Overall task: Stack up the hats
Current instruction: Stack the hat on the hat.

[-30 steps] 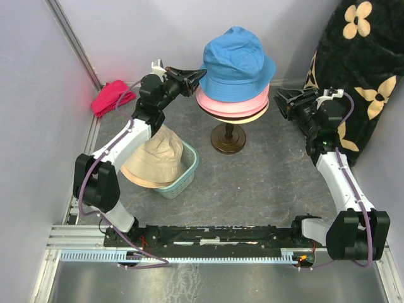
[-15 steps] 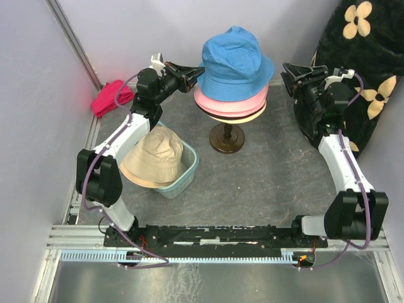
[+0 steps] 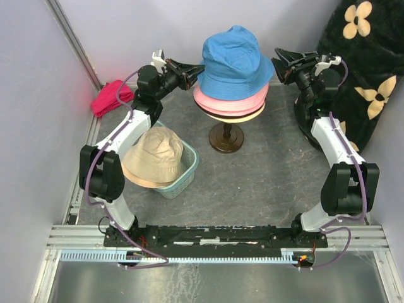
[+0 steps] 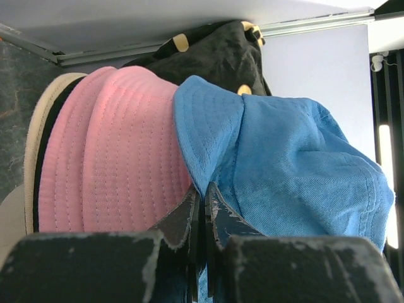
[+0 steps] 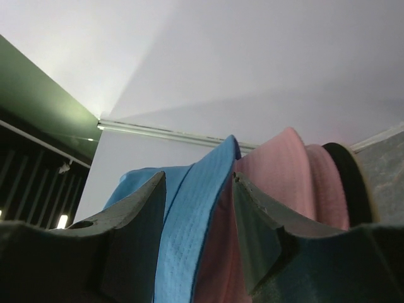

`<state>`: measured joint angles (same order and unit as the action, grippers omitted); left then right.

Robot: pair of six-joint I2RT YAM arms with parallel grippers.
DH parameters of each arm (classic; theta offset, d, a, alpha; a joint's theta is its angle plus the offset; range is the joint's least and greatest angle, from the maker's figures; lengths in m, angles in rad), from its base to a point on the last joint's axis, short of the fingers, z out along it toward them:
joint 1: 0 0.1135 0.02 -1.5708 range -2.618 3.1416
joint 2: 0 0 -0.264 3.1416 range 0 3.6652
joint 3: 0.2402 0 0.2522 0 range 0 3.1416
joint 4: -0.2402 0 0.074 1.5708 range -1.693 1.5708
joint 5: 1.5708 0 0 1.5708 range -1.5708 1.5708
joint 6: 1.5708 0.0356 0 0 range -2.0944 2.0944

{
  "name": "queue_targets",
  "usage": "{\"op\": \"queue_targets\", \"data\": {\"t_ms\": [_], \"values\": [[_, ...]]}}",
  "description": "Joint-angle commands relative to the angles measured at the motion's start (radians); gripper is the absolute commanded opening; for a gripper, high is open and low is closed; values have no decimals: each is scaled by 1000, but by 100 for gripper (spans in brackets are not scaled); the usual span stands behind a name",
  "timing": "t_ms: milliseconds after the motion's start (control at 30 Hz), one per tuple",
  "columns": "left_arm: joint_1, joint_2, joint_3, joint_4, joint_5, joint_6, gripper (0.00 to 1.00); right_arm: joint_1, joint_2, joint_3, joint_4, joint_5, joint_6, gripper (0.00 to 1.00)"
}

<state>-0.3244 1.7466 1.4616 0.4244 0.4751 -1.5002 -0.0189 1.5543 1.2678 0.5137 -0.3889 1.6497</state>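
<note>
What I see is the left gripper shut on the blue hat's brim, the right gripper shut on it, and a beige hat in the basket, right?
No. The right gripper is open: the right wrist view shows its jaws apart with the brim of the blue hat between them. The left gripper is shut on it, and the beige hat is in the basket.

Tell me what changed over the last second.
The right gripper rose and swung in toward the blue hat; open, it now straddles the brim. The left gripper stayed shut on that brim's other side. The beige hat in the basket did not move.
</note>
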Motion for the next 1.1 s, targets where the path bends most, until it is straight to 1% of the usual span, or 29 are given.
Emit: {"op": "queue_targets", "data": {"t_ms": [0,300,533,633,833,1067], "values": [[-1,48,5,-105,17,77,4,33,10,73,85,-43,27,54],[-1,59,9,-98,16,73,3,59,9,58,67,-71,18,54],[-1,65,14,-96,12,71,3,57,-17,-15,79,-83,17,55],[-1,71,20,-96,13,70,3,57,-36,-42,59,-84,-3,55],[-1,81,32,-99,16,70,3,57,-25,-59,142,-93,55,57],[-2,90,43,-104,22,75,3,57,-6,-19,233,-97,151,60]]}}
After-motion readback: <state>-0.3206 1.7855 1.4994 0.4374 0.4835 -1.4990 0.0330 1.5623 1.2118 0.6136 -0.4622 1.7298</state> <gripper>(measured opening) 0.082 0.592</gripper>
